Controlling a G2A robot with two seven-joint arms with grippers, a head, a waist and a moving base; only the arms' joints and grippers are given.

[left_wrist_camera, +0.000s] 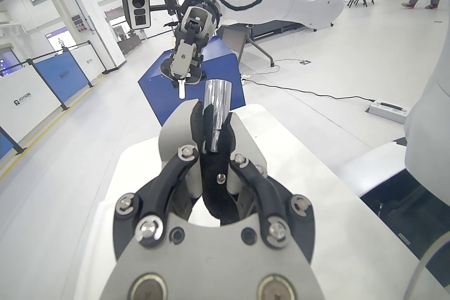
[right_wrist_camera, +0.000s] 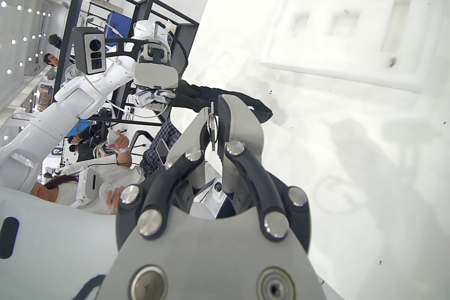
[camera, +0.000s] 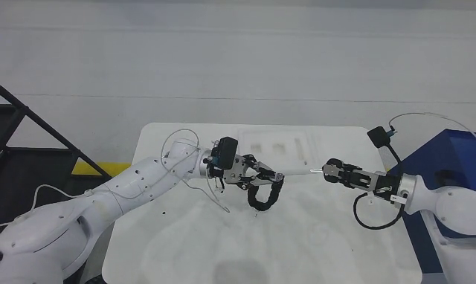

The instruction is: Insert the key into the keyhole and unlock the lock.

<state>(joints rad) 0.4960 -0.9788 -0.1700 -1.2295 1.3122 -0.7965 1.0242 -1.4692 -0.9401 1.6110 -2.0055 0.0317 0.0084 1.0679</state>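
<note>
Above the white surface (camera: 297, 232), mid-air | left fingers (left_wrist_camera: 177, 125) clamped on lock (left_wrist_camera: 218, 104), chrome barrel aimed at the other arm, presumably to present the keyhole | right fingers (right_wrist_camera: 239, 118) pinching key (left_wrist_camera: 181, 91), blade levelled at that barrel, near but apart | insertion not yet begun

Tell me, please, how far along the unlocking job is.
Done: both pickups. The left jaws are shut on the lock, the right jaws on the key. In hand: alignment; the top view shows key and lock facing across a gap. Left: inserting and turning the key.
</note>
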